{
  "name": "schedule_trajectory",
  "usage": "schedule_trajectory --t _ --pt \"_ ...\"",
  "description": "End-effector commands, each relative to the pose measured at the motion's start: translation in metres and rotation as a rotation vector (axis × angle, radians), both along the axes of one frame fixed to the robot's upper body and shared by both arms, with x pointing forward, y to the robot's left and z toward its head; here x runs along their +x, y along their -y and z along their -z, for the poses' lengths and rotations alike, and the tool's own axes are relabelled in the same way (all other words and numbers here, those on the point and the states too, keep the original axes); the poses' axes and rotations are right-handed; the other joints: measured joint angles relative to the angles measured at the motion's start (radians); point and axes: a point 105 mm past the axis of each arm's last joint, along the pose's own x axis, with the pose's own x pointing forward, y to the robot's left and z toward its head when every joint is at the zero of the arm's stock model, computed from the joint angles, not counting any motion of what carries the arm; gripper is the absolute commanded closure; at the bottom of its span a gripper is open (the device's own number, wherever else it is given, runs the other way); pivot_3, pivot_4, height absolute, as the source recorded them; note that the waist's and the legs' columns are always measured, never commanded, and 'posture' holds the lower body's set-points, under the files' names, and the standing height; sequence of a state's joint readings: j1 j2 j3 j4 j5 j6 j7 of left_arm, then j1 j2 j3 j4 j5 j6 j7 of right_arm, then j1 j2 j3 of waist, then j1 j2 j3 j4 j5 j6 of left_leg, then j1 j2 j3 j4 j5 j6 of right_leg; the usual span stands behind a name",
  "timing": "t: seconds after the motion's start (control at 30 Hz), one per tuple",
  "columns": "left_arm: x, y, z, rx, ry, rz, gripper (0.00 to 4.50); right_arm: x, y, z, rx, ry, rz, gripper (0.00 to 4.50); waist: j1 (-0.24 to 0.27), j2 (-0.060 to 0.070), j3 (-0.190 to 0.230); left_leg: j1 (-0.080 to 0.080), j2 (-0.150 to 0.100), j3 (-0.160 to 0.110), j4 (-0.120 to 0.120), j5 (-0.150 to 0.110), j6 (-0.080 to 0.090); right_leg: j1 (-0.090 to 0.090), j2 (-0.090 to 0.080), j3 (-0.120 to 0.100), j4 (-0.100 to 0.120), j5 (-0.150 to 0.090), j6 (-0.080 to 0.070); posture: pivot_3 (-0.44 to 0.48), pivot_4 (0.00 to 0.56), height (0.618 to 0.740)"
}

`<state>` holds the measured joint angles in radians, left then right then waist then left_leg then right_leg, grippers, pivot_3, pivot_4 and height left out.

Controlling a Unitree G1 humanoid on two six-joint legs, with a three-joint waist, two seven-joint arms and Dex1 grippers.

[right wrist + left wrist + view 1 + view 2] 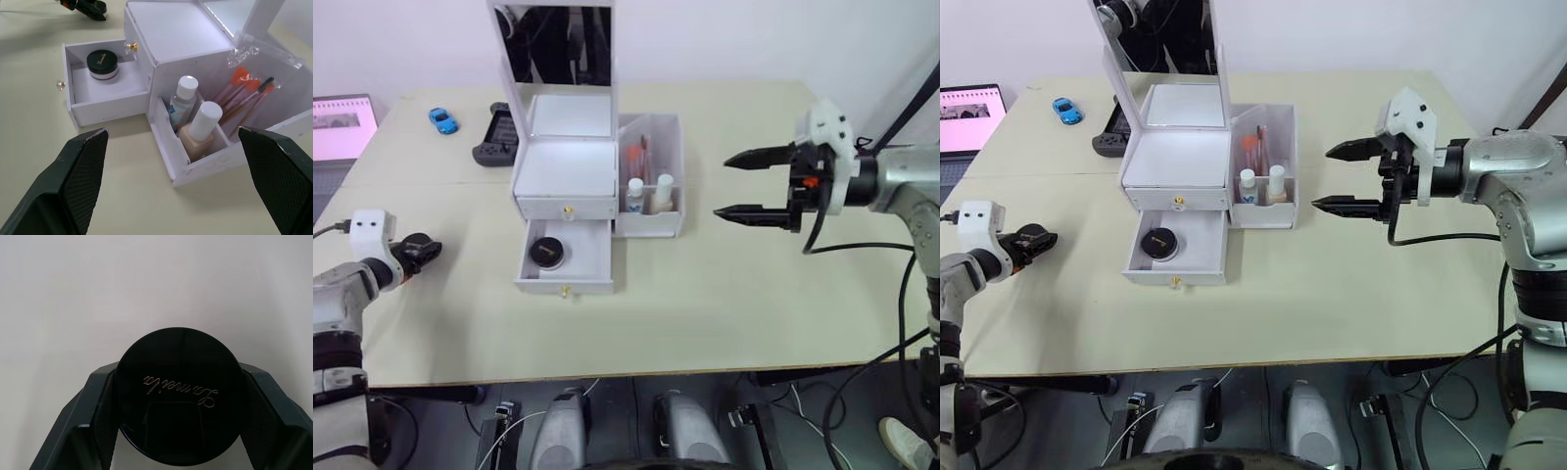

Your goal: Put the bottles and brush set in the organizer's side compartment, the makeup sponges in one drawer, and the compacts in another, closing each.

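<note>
The white organizer (566, 166) stands mid-table with its mirror lid up and its upper drawer shut. Its lower drawer (565, 284) is pulled out and holds one black compact (546, 252). The side compartment (651, 227) contains two white-capped bottles (634, 193) (205, 125) and the brush set (636, 152). At the table's far left, my left gripper (421, 252) is shut on a second black round compact (178, 396). My right gripper (722, 185) hangs open to the right of the side compartment, apart from it. The makeup sponges are out of view.
A blue toy car (442, 119) and a black controller (494, 135) lie behind the organizer's left side. A laptop (340, 125) with a pink screen sits at the far left edge. Bare tabletop stretches in front of the open drawer.
</note>
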<state>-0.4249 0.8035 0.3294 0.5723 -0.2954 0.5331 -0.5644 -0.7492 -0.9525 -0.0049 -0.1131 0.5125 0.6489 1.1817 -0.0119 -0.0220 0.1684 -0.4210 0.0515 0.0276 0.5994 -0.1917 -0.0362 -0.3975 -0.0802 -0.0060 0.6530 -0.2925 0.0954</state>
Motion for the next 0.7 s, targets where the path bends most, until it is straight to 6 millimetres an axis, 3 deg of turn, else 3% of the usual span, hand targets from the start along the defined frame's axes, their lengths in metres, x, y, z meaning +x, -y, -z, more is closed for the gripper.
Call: schedule_trajectory --t 0.03,0.13,0.23,0.5,0.7 --pt "0.002 -0.004 -0.03 0.03 0.08 0.01 1.83 0.0 -0.001 -0.013 0.002 0.052 0.0 0.0 0.001 0.0 0.0 0.0 0.0 0.0 0.0 0.0 0.0 0.0 0.0 0.0 0.0 0.0 0.0 0.0 0.15 0.74" --pt "0.0 0.001 -0.054 0.064 0.137 0.057 1.83 0.0 -0.002 -0.014 0.001 0.054 -0.003 0.0 0.0 0.0 0.0 0.0 0.0 0.0 0.0 0.0 0.0 0.0 0.0 0.0 0.0 0.0 0.0 0.0 0.15 0.74" --pt "-0.009 0.033 -0.081 0.087 0.173 0.237 1.83 0.001 -0.004 -0.015 0.001 0.052 -0.01 0.0 -0.002 0.0 0.0 -0.001 0.0 0.0 0.0 0.0 0.0 -0.001 0.0 0.0 0.0 0.0 0.0 0.0 0.15 0.74" --pt "-0.048 0.127 -0.107 0.054 0.144 0.763 1.83 0.002 -0.016 -0.042 0.14 0.057 -0.049 0.0 -0.002 0.0 0.0 -0.002 0.0 0.0 0.0 0.0 0.0 -0.002 0.0 0.0 0.0 0.0 0.0 0.0 0.15 0.74" --pt "-0.05 0.171 -0.115 0.059 0.161 0.943 1.83 -0.006 -0.023 -0.046 0.165 0.054 -0.071 0.0 0.002 0.0 0.0 -0.002 0.0 0.0 0.0 0.0 0.0 -0.001 0.0 0.0 -0.001 0.0 0.0 0.0 0.15 0.74"
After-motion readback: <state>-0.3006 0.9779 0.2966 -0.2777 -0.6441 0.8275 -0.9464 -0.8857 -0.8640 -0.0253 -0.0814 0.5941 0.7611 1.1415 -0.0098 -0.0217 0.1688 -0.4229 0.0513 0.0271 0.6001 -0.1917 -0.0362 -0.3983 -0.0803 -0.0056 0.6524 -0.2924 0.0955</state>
